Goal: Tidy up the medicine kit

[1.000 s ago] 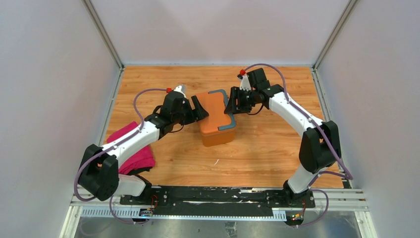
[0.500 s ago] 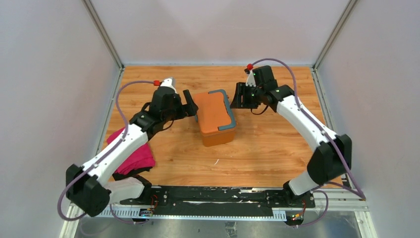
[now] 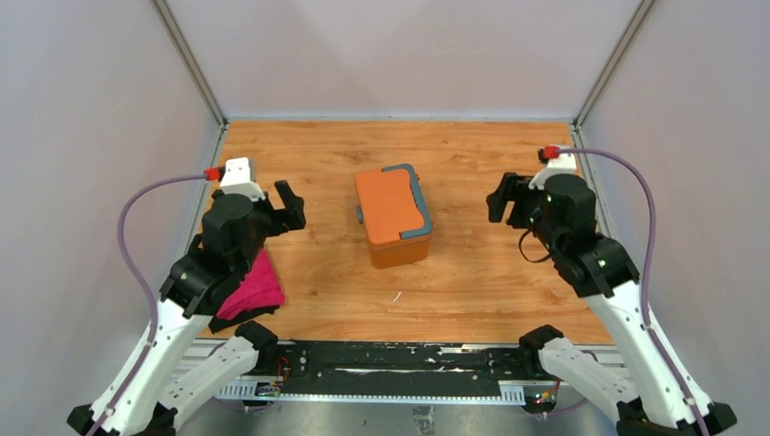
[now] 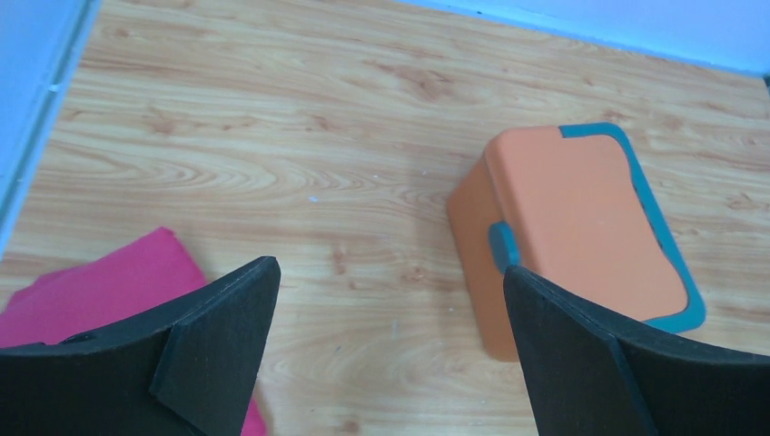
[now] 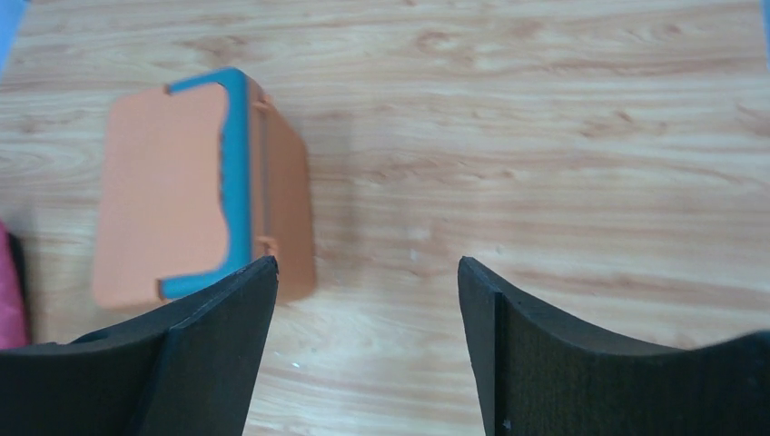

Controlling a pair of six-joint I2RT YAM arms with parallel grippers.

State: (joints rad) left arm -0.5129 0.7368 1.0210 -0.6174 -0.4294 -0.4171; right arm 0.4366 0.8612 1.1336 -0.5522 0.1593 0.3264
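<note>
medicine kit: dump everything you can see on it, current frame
The medicine kit is a small orange box with rounded corners, smooth plastic by the look. Its lid is down flat. A grey-blue handle lies folded around the lid's right edge, and a grey-blue latch sits on the left side. It stands upright, slightly turned, around the middle of the wooden table. Only the table touches it.

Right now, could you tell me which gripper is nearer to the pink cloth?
Left. The left gripper hangs just beyond the pink cloth; the right gripper is on the other side of the medicine kit.
</note>
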